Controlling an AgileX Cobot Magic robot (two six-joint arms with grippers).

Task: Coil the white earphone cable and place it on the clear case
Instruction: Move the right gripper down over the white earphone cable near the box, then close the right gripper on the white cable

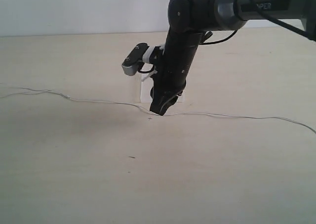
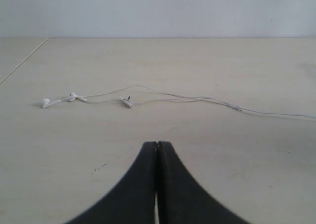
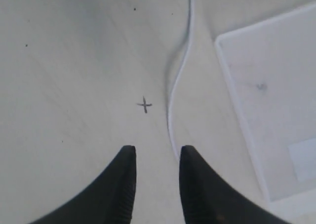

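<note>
The right pincer [image 3: 157, 152] hung low over the counter [image 3: 74, 61], its jaws partly spread with nothing between them. The cable [image 3: 180, 70] lay flat and uncoiled. It ran up to the tip of the finger [image 3: 197, 184] nearer the case [image 3: 256, 61] rather than through the gap. The case lay just beside the cable, not touching it, and a small cross [image 3: 144, 104] was marked on the cable's other side. Farther out, the cable stretched across most of the counter. Its earbuds [image 2: 46, 102] and in-line control lay well ahead of the left pincer [image 2: 157, 144], which was pressed together and held nothing.

The step in hand looked like a first pickup. To do it well, the right pincer probably needed to shift a little toward the case so the wire sat centred in the gap. The tips would then have to come right down to the counter before closing, since so thin a wire could easily slip out.
</note>
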